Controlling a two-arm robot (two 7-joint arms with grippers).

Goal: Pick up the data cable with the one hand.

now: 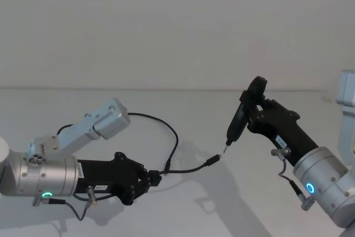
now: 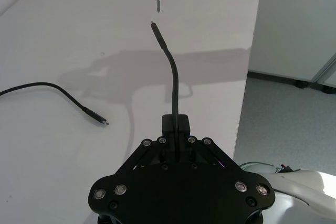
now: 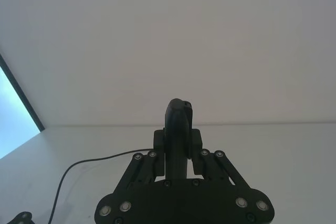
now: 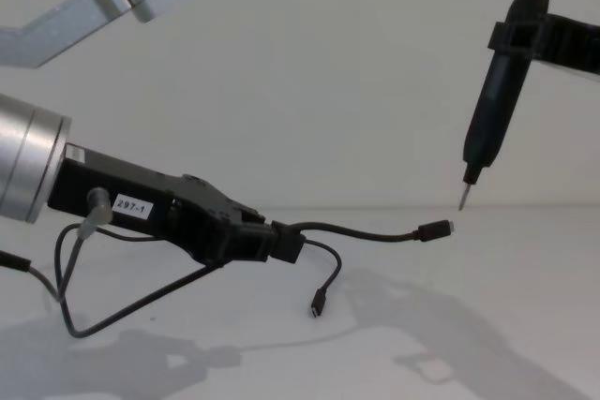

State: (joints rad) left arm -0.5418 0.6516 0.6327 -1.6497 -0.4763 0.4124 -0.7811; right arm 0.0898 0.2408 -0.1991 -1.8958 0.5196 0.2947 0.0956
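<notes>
Two grippers work over a white table [image 1: 222, 209]. The left gripper [image 1: 154, 180] reaches in low from the left, its fingers pressed together on the cable [image 1: 188, 169] a short way back from one end. The right gripper [image 1: 252, 112] is higher on the right, its fingers pinching a black tool [image 1: 237, 121] that tilts tip-down toward the left. From the left fingers the cable's free stretch runs rightward, roughly level and off the table, with a slight bend. Its plug [image 1: 213, 161] points right, metal tip just short of the tool's tip and apart from it. The rest of the cable arcs far and left behind the left arm. The second plug [image 4: 319, 306] sits low by the table, near the left fingers.
</notes>
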